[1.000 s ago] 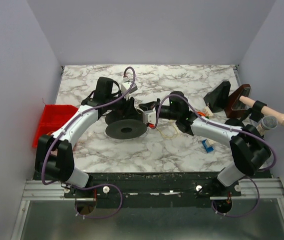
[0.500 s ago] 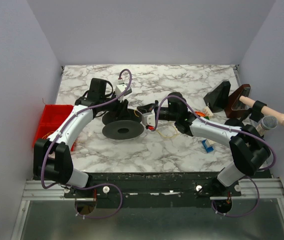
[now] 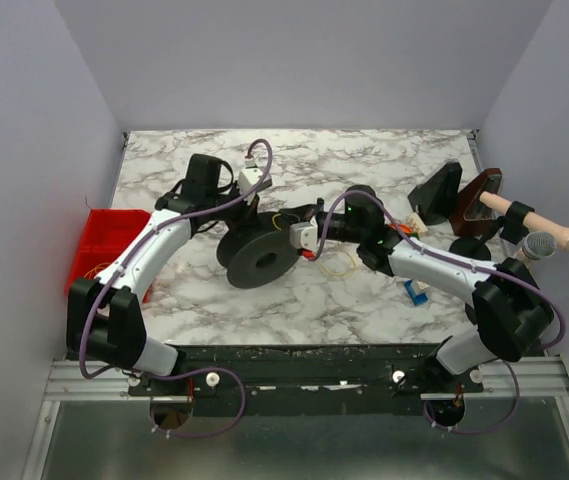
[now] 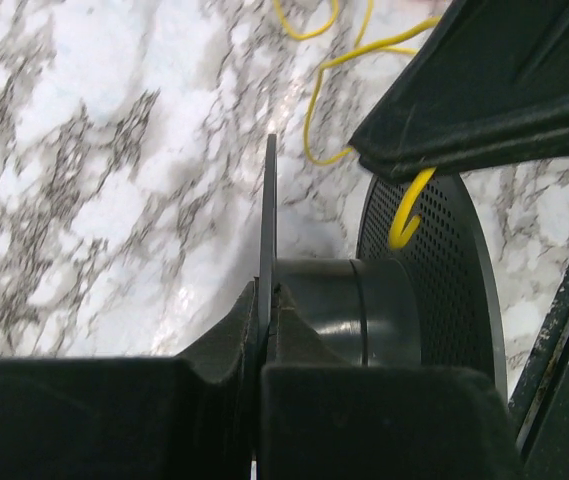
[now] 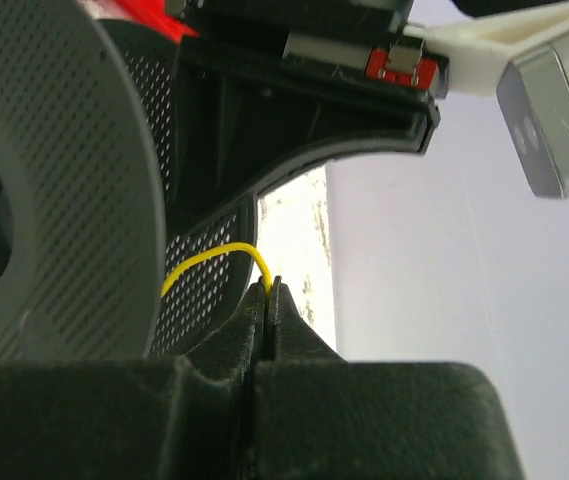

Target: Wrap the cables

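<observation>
Bin (image 3: 109, 240), red, at the table's left edge, contents not discernible | left gripper (image 4: 267, 305) pinched tight on one flange of black spool (image 3: 262, 262), which is tipped on edge | yellow cable (image 5: 214, 262) arcs beside the perforated flange into right gripper (image 5: 267, 292), whose tips are closed on it | its loose loops lie on marble table (image 3: 364, 160) just right of the spool

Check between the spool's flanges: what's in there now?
The bare black hub and one short arc of yellow wire, pinched by the right gripper. No turns show on the hub's visible side; its lower part is hidden behind the left gripper, which clamps one flange.
</observation>
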{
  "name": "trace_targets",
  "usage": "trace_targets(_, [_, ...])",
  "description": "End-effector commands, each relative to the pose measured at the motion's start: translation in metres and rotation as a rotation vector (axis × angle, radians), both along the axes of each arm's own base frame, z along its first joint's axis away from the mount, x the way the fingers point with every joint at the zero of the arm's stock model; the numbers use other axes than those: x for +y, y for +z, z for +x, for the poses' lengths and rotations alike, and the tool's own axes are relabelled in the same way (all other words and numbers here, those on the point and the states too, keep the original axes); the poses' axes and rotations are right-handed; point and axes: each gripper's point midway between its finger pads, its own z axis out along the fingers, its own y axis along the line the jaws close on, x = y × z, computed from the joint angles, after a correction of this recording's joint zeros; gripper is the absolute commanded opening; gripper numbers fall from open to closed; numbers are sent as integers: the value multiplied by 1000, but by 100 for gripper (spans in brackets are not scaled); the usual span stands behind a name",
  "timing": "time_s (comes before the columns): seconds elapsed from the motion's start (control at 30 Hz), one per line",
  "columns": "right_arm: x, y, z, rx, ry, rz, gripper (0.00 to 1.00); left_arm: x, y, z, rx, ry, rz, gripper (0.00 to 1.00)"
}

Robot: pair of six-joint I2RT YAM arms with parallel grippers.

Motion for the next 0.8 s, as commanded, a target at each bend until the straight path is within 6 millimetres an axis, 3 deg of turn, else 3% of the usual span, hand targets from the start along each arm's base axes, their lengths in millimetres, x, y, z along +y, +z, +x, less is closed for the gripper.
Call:
trace_targets(0.0, [-17, 13, 3, -32, -61, 39, 1, -50, 26, 3, -102, -92, -64, 0])
trace_targets(0.1, [-15, 8, 1, -16, -45, 32, 1, -70, 24, 0, -102, -143, -53, 0])
trace_targets(0.27, [-20, -23, 1, 6, -62, -32, 1, -70, 12, 9, -90, -148, -30, 1])
trace_targets(0.33, [-24, -31, 3, 13, -85, -41, 1, -71, 12, 5, -79, -165, -47, 12])
trace_targets(0.6, [-35, -19, -6, 25, -120, 33, 1, -68, 26, -8, -88, -221, -65, 43])
trace_targets(0.77, [-33, -26, -9, 34, -98, 14, 1, -60, 37, -14, -56, -261, -88, 55])
